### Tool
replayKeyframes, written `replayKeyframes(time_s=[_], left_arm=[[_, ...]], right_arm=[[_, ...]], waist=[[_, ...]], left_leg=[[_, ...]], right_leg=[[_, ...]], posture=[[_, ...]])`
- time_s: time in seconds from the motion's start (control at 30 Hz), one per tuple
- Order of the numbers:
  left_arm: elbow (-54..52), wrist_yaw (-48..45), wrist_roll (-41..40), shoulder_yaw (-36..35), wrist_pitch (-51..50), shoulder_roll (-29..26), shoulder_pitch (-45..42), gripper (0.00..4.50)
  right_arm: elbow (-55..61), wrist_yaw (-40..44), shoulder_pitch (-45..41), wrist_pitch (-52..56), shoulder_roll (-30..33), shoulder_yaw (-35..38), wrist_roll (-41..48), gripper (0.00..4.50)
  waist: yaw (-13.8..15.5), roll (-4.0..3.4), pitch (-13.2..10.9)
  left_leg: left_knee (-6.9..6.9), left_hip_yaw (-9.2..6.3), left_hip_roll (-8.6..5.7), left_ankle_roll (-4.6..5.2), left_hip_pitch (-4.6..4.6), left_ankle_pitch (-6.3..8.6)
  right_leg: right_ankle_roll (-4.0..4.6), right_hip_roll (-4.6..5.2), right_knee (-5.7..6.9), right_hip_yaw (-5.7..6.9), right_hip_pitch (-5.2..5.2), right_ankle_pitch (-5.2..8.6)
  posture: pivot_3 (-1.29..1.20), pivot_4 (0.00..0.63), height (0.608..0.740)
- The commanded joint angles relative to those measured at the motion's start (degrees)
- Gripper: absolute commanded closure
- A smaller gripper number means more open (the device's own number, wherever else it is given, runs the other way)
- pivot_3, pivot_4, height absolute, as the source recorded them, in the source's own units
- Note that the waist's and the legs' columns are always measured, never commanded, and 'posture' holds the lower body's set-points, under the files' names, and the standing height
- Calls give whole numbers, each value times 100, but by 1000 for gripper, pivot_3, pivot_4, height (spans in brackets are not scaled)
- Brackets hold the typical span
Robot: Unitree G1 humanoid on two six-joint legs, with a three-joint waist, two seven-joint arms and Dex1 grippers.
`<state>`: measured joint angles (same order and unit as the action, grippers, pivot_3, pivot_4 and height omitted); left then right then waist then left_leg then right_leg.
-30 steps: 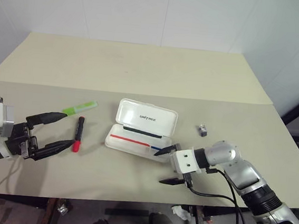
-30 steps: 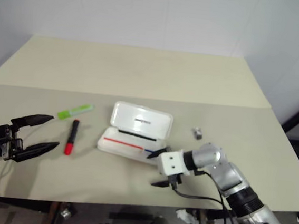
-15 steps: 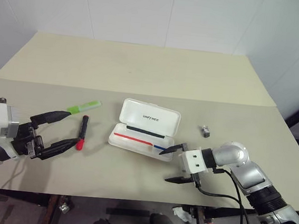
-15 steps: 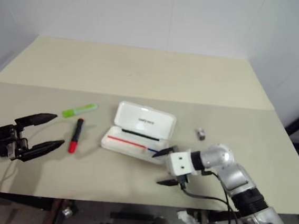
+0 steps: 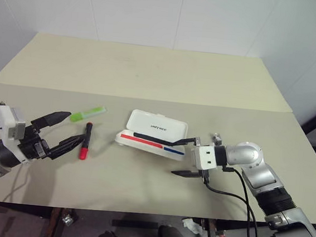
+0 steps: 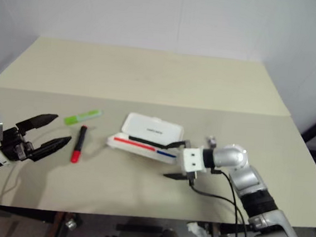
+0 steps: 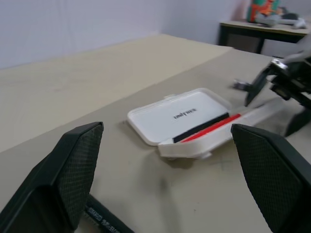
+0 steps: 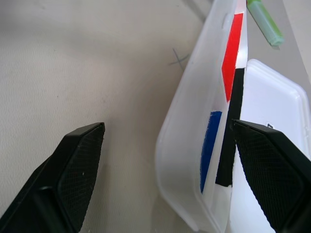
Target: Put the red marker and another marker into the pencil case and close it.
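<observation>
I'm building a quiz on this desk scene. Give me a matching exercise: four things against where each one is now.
1 red marker
2 light green marker
3 pencil case
4 small grey object

A farthest left on the table
B middle of the table, between the grippers
C beside the left gripper's fingertips
D past the right gripper, right of the case

Pairs: 1-C, 2-A, 3-B, 4-D

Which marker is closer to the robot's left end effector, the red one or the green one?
The red marker, black with a red cap: its capped end lies right by the lower finger of the left end effector. The light green marker lies farther back on the table.
</observation>
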<state>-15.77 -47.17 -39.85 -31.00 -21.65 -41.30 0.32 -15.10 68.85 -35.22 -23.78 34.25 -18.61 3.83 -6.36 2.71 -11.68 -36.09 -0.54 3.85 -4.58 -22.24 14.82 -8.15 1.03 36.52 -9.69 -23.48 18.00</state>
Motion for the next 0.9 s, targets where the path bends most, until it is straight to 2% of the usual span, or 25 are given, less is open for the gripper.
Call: replayKeyframes(time_s=[0.03, 0.23, 0.43, 0.63, 0.9], left_arm=[[-355, 852, 188, 93, -528, 48, 60, 0], [-732, 2026, 287, 377, -1374, 336, 32, 0], [-970, 2800, 236, 488, -2050, 525, -78, 0], [-1057, 3683, 233, 387, -3025, 629, -213, 0], [-667, 3670, 429, 714, -3268, 579, -504, 0]], right_arm=[[25, -145, -7, -76, -56, 177, 28, 109], [-28, -131, -177, 170, -129, 453, 407, 109], [-216, -229, -474, 407, -272, 789, 682, 109], [-522, -672, -945, 619, -385, 1249, 804, 109], [-658, -661, -1122, 779, -408, 1436, 854, 109]], waist=[[-16, 0, 0], [-5, 0, 0], [-10, 0, 0], [-9, -1, -1], [-4, -1, -1]], left_leg=[[-2, 0, 0, 0, 0, 0], [-8, -1, 0, 0, 2, 0], [-10, -5, 0, -1, 4, -1], [-11, -5, -2, -2, 2, -1], [-7, -8, -2, -2, 0, -2]], right_leg=[[-1, -1, 3, 0, 0, 0], [-3, -2, 12, 0, 1, -2], [-5, -4, 20, 0, 1, -3], [-5, -4, 21, -1, 0, -3], [-5, -6, 14, 0, 0, -3]], posture=[[0, 150, 740], [0, 150, 740], [0, 150, 740], [0, 150, 740], [0, 150, 740]])
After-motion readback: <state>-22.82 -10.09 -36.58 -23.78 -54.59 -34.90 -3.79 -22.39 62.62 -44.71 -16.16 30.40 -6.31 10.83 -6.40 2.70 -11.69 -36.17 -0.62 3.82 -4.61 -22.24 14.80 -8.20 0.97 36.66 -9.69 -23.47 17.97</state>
